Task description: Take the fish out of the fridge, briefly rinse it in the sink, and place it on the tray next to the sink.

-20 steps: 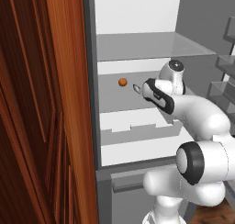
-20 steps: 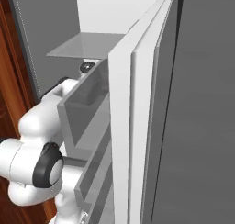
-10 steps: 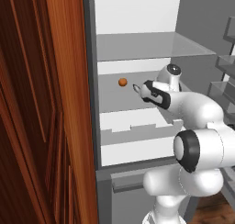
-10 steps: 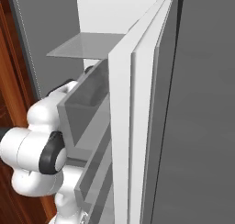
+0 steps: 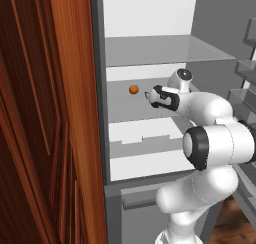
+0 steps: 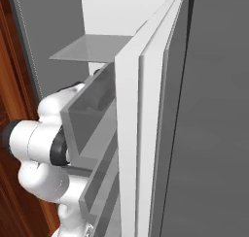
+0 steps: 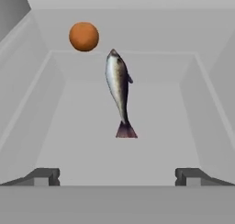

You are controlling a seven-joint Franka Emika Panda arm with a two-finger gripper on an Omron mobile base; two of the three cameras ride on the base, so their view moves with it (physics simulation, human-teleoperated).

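The fish is silver-grey with a dark back and lies on the white floor of the fridge shelf, tail toward me. It is ahead of my gripper, centred between the fingers and apart from them. The jaws stand wide open with nothing between them. From the left base view, my gripper reaches into the middle compartment of the grey fridge, under the glass shelf.
A small orange ball rests at the back of the shelf, left of the fish's head. The open fridge door with its clear racks stands close on the arm's right. A reddish wood cupboard flanks the fridge on the left.
The gripper has edged a little deeper into the compartment toward the orange ball, and the arm's elbow has shifted with it. The jaws stayed open.
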